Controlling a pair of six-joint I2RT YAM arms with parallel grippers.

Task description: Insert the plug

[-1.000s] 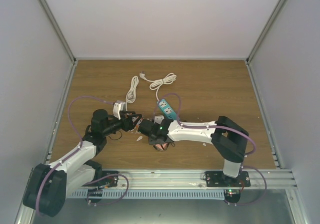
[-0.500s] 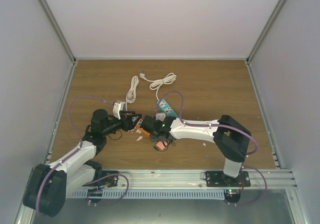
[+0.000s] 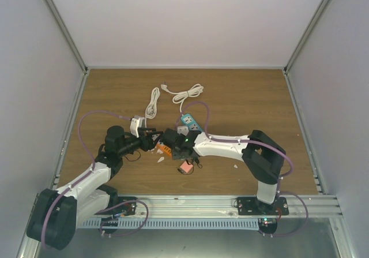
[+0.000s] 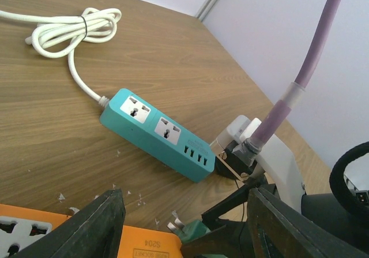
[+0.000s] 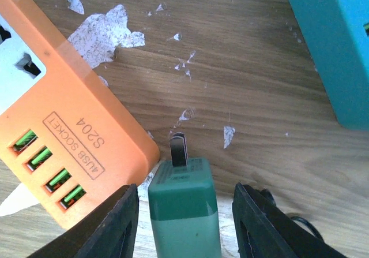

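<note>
Plug is unseated — its prong sits just beside the orange strip. Your right gripper flanks it, fingers slightly apart; left gripper stands spread.

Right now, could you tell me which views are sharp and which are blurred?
Left wrist: teal power strip crisp, left fingers dark and soft. Right wrist: orange socket block label legible, right fingers dark. Top external: even light, objects tiny.

The plug is a small, boxy green adapter with one flat metal prong showing. It sits unplugged, just beside the corner of the orange socket block.
</note>
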